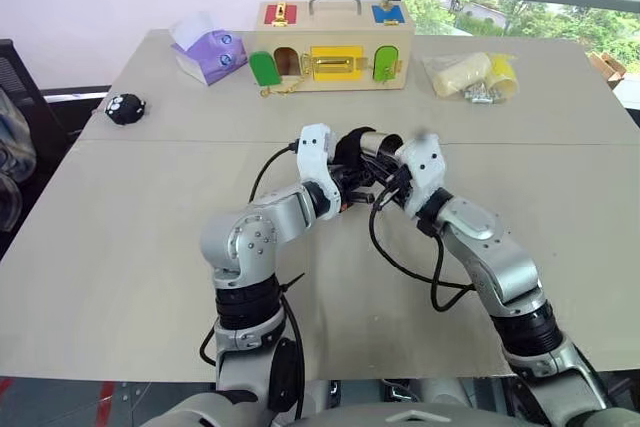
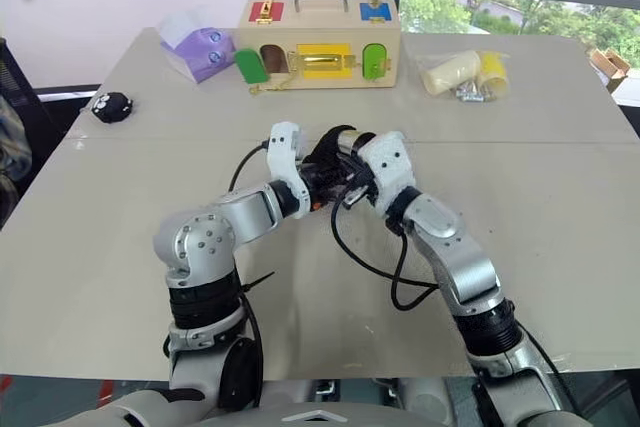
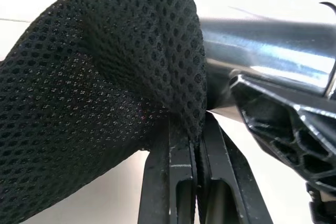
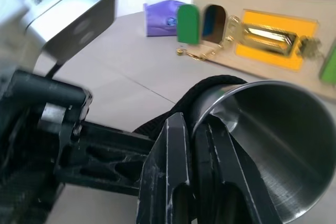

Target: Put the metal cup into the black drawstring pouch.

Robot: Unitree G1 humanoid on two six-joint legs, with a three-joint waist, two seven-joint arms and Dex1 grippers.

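Both grippers meet above the middle of the table (image 1: 150,207). My left gripper (image 3: 197,140) is shut on a fold of the black drawstring pouch (image 3: 94,103), a soft mesh bag that hangs from its fingers. My right gripper (image 4: 194,129) is shut on the rim of the metal cup (image 4: 268,129), one finger inside and one outside. The shiny cup (image 1: 378,142) lies roughly level, its base end against the pouch (image 1: 352,147). Black fabric curls around the cup's far side (image 4: 202,86). How far the cup sits inside the pouch is hidden.
A wooden latch box (image 1: 335,47) stands at the back centre, with a purple tissue box (image 1: 208,52) to its left. A small black round toy (image 1: 126,108) lies at the far left. A clear bag with a pale yellow cylinder (image 1: 470,75) lies at the back right.
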